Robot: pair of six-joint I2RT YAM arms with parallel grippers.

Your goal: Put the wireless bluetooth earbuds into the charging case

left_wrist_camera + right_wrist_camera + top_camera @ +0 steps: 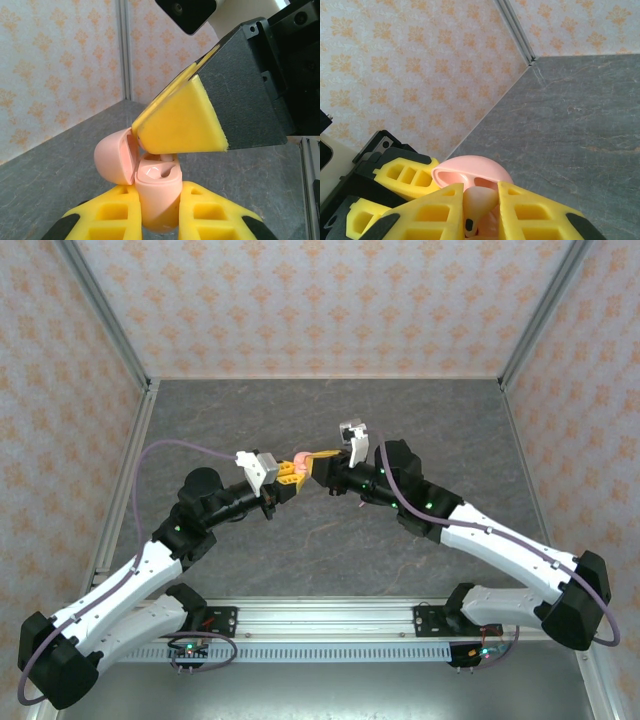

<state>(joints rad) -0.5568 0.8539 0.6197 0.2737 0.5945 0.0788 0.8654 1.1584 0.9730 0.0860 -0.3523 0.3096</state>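
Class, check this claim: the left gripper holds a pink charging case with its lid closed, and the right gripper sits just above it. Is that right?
No. The lid is open, hinged back to one side, as the left wrist view shows. The rest stands: the left gripper holds the pink charging case, and the right gripper sits just above it, pinching a pink earbud.

top view high — wrist views close on charging case (157, 200)
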